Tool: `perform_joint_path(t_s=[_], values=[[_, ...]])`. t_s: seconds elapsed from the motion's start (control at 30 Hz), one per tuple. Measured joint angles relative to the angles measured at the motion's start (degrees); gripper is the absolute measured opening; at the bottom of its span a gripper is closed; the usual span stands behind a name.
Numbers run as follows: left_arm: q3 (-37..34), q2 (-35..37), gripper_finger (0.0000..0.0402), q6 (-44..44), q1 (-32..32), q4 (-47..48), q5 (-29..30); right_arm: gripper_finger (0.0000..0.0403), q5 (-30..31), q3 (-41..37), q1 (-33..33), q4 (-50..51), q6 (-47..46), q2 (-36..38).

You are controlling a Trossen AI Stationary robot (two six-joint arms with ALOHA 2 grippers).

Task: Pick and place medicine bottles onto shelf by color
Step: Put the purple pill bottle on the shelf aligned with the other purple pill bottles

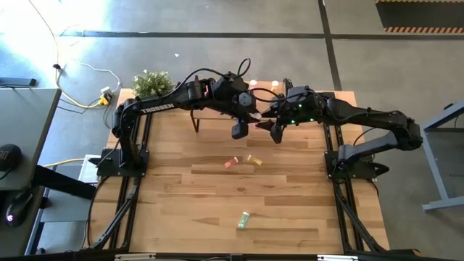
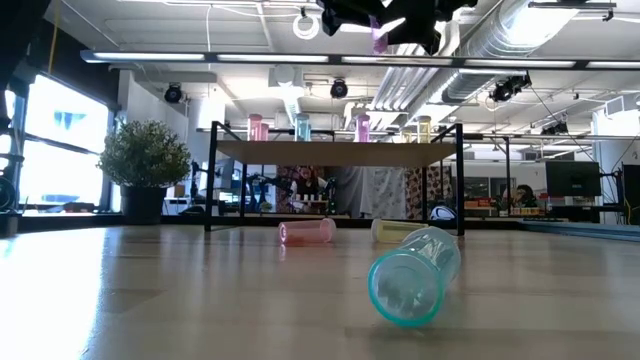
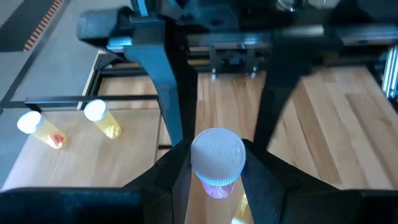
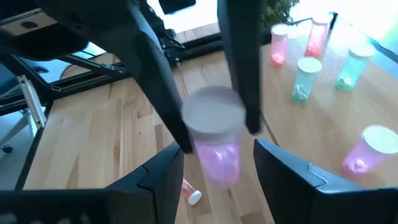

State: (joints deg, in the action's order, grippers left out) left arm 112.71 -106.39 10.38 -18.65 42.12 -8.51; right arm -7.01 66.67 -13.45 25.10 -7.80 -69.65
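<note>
One shelf (image 2: pixel 340 152) carries at least four upright bottles; three more lie on the table (image 1: pixel 290 210). A potted plant (image 1: pixel 151 83) stands beside. The left gripper (image 3: pixel 214 171) is clamped on a pink bottle (image 3: pixel 216 158) (white-capped); the right gripper (image 4: pixel 211 165) gapes just beside it, holding nothing

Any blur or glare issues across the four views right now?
Right wrist view: the pink bottle and the dark fingers around it are motion-blurred. Left wrist view: the same bottle's white cap is fairly sharp, the arm behind soft. Low view: bright windows at left, the near mint-green bottle slightly soft. High view: glare patch on the floor top-left.
</note>
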Motion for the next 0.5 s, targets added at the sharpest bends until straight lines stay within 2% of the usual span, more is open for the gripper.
perform_joint_path(t_s=[0.23, 0.5], values=[[0.0, 0.0, 0.0113, -0.77, 0.0, -1.49, 0.15, 0.0182, -0.13, 0.0, 0.0, -0.75, 0.33, 0.0], [0.0, 0.0, 0.0113, -1.41, -0.07, -1.11, 0.15, 0.0132, -0.06, 0.0, 0.0, -0.58, 0.35, 0.0]])
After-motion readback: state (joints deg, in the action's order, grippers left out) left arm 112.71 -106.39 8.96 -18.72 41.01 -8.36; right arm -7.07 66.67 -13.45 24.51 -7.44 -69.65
